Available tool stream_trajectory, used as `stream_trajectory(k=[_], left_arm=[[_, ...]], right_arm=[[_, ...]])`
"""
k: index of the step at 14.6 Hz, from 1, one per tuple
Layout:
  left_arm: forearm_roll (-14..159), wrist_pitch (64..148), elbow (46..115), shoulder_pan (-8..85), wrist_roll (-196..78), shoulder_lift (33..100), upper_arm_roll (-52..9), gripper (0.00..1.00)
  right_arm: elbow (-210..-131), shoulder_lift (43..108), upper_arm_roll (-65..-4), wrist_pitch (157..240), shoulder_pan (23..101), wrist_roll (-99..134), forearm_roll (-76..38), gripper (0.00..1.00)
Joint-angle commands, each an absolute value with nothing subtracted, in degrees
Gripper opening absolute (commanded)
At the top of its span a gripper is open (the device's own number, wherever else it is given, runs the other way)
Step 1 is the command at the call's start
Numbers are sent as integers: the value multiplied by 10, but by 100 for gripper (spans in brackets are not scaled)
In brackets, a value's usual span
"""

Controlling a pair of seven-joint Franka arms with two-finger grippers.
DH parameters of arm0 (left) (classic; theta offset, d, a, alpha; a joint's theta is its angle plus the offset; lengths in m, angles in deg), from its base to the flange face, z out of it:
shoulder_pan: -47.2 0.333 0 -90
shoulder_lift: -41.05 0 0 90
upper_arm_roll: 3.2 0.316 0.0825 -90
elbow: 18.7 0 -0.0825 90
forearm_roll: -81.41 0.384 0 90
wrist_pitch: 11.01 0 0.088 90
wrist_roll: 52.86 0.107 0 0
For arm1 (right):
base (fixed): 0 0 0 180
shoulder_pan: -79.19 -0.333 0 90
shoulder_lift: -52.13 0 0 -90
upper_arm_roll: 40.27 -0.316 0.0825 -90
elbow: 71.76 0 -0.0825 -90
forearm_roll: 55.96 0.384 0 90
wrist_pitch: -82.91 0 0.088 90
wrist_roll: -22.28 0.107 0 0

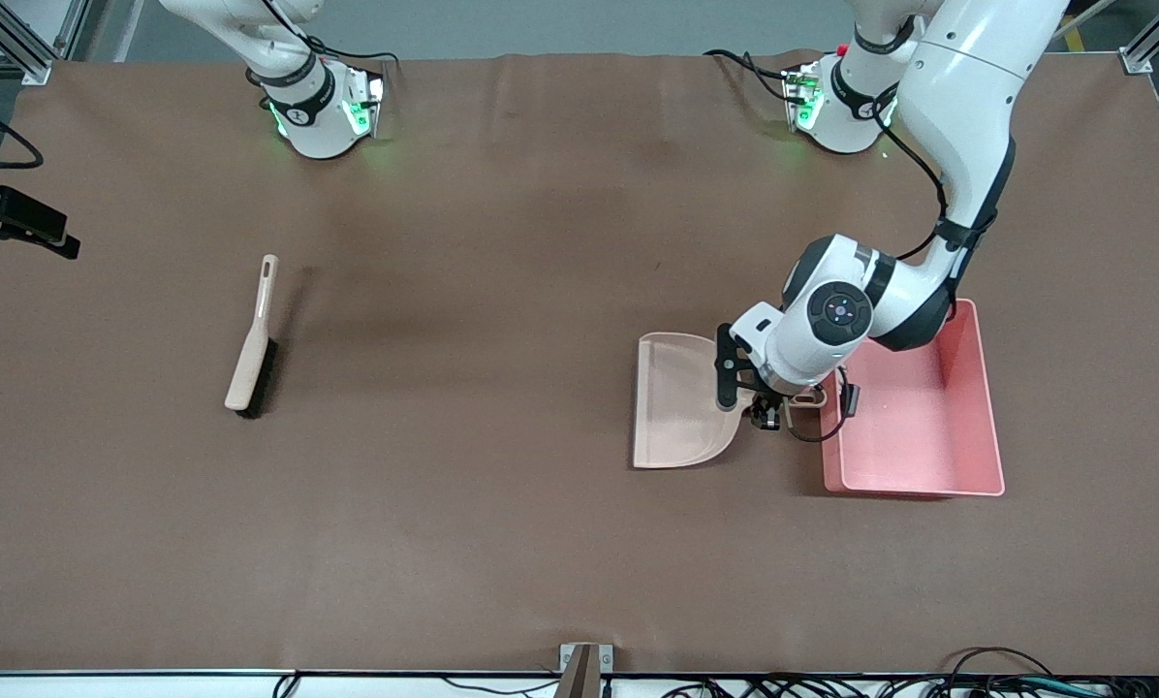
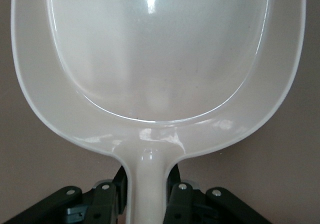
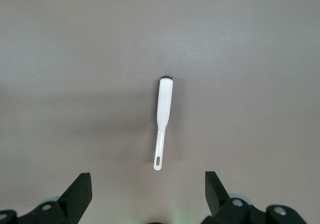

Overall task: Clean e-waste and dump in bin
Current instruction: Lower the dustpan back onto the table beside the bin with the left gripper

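Front view: the left arm reaches down between the beige dustpan (image 1: 678,402) and the pink bin (image 1: 967,427), its left gripper (image 1: 771,405) low at the dustpan's handle. The dustpan is held a little above the brown table (image 1: 502,543), just beside the bin on the side toward the right arm's end. A beige brush (image 1: 252,341) with dark bristles lies well apart, toward the right arm's end of the table. No e-waste can be made out in the dustpan, the bin or on the table.

Left wrist view: the dustpan's handle (image 2: 148,184) stands between the black fingers (image 2: 180,196), which press it from both sides; the pan's bowl (image 2: 160,59) looks bare.

Right wrist view: the right gripper (image 3: 148,196) waits high over the table, fingers spread wide, holding nothing, with the brush (image 3: 162,121) on the table below.
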State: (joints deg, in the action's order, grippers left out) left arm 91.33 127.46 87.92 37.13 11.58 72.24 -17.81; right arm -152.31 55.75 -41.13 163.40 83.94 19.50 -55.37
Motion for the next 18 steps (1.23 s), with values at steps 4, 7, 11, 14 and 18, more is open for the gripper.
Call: stream_trajectory(k=[4, 7, 11, 14, 18], left_arm=[[940, 1282, 877, 374, 83, 728, -181, 1], [941, 1282, 878, 372, 65, 729, -181, 2], [941, 1297, 878, 360, 64, 734, -181, 5], [942, 1301, 877, 356, 64, 737, -180, 5], [949, 1307, 878, 353, 57, 743, -181, 14]], right_arm=[[-1529, 554, -412, 1640, 846, 201, -545, 100], [-1528, 554, -412, 1640, 845, 201, -545, 100], [-1529, 554, -412, 1639, 848, 199, -545, 100], [-1530, 554, -412, 1637, 847, 199, -545, 100], [-1530, 555, -412, 1635, 846, 200, -545, 100]])
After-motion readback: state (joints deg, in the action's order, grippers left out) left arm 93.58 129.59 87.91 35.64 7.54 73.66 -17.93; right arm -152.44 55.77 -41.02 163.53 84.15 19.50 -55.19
